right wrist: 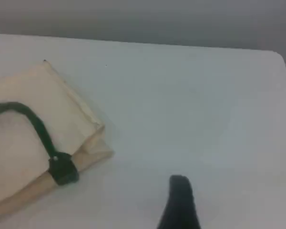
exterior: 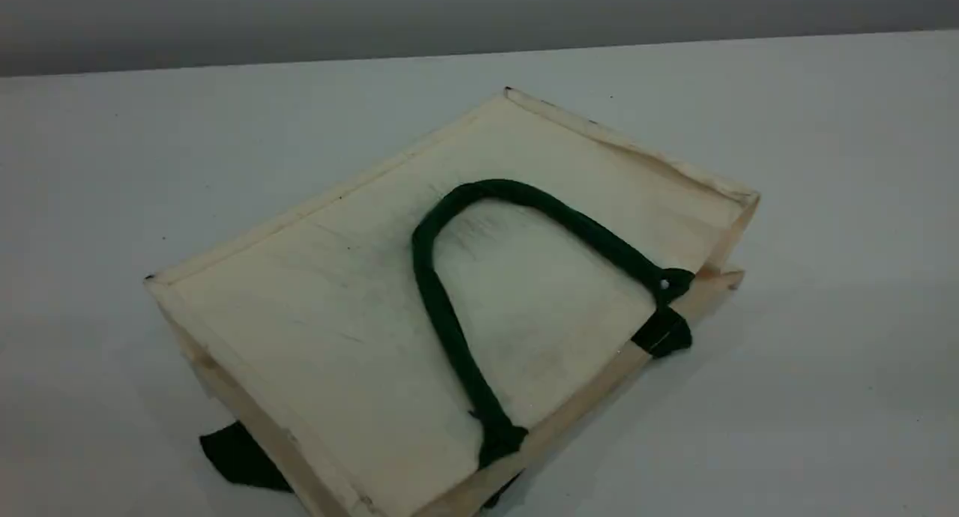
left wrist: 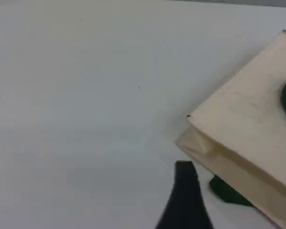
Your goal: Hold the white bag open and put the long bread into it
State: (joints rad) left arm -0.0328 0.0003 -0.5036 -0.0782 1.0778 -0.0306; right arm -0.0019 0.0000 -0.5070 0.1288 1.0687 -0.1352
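The white bag (exterior: 322,300) lies flat on the table, its mouth edge toward the near right and pressed closed. A dark green rope handle (exterior: 442,307) is folded back over its top face; part of a second green handle (exterior: 240,457) pokes out from under the near left corner. The long bread is out of view. Neither gripper shows in the scene view. In the left wrist view, my left gripper's fingertip (left wrist: 183,191) hovers over bare table just left of the bag's corner (left wrist: 248,124). My right gripper's fingertip (right wrist: 180,200) is to the right of the bag (right wrist: 62,105), apart from it. Both hold nothing.
The bag rests on a plain white table (exterior: 824,202). Its far edge runs along a grey wall (exterior: 449,15), and the table's right corner (right wrist: 279,55) shows in the right wrist view.
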